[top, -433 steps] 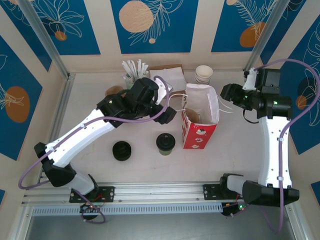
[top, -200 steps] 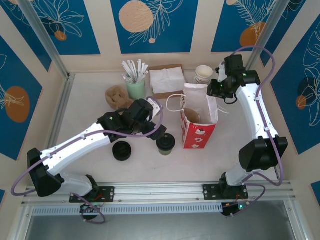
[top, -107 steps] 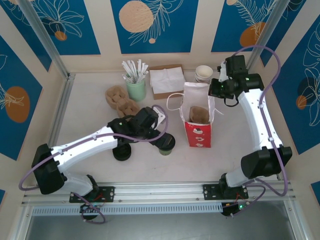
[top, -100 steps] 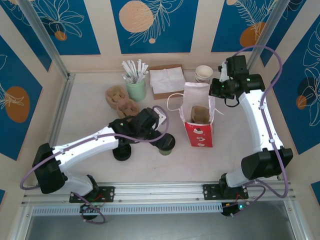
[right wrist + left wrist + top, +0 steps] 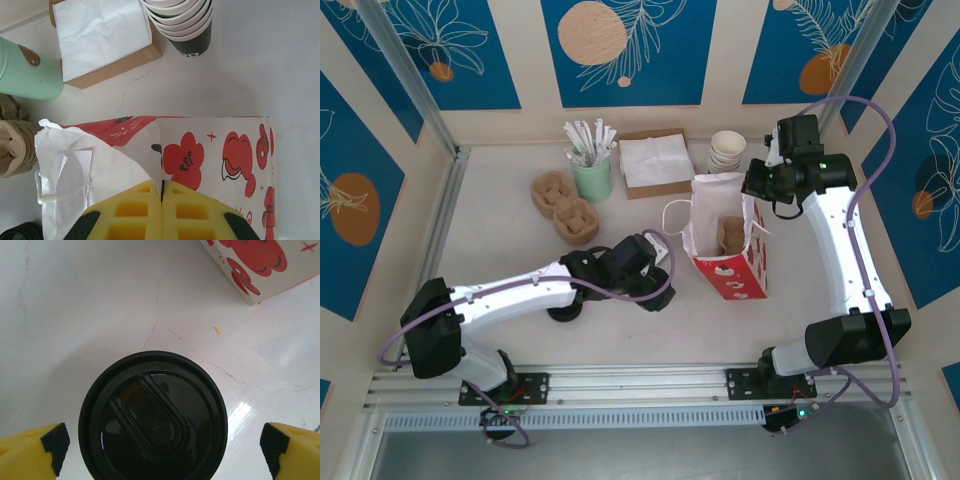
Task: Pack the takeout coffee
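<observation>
While poised with pads apart on either side of the takeout coffee (image 5: 152, 425), lower the left gripper (image 5: 165, 442) past the lid's flared rim. Then close squarely on the dark body (never on the lid: liable to pop off). Cup upright on the table (image 5: 75, 300), near the foot of the red-and-white bag (image 5: 220, 150). Right gripper (image 5: 161, 207) pinched together on the bag's top edge; hold that mouth wide for the drop.
</observation>
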You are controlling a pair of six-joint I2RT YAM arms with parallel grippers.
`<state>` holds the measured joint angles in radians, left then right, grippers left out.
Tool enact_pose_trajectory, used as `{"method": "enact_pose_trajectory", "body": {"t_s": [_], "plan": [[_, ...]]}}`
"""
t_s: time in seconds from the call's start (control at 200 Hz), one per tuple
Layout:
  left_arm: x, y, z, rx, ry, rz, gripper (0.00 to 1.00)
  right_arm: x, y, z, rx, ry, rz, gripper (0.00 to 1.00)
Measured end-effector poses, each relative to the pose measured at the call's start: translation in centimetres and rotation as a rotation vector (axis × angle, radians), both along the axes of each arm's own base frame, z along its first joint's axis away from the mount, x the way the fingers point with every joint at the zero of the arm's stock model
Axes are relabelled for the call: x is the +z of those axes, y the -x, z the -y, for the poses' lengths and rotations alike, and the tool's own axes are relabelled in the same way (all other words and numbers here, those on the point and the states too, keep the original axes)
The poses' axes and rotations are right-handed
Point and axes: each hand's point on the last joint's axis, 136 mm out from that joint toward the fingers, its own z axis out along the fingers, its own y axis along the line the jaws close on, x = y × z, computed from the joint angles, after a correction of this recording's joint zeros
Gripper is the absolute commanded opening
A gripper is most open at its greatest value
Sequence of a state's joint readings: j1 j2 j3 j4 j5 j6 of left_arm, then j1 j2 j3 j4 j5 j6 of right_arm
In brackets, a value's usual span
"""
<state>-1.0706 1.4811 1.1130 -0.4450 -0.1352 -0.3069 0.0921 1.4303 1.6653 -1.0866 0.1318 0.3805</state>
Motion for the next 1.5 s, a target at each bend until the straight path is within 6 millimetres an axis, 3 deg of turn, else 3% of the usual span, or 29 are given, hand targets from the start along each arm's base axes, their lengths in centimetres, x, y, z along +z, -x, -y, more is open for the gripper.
{"method": "enact_pose_trajectory", "body": {"t_s": [0.26, 0.495, 0.9, 1.135, 1.5], "plan": [[-0.8, -0.2, -0.1, 0.037, -0.043, 0.031, 0.98, -0.1, 0.0, 0.6, -0.034, -0.014, -0.008, 0.00], [-2.0, -0.1, -0.1, 0.050, -0.083, 0.037, 0.90, -0.1, 0.0, 1.0, -0.057, -0.029, -0.013, 0.00], [-2.0, -0.4, -0.2, 0.070, -0.083, 0.042, 0.85, 0.0, 0.0, 1.0, -0.056, -0.047, -0.015, 0.00], [-2.0, -0.4, -0.1, 0.081, -0.075, 0.039, 0.76, -0.2, 0.0, 1.1, -0.064, -0.057, -0.023, 0.00], [-1.9, -0.5, -0.1, 0.101, -0.065, 0.034, 0.74, -0.2, 0.1, 1.0, -0.066, -0.076, -0.026, 0.00]]}}
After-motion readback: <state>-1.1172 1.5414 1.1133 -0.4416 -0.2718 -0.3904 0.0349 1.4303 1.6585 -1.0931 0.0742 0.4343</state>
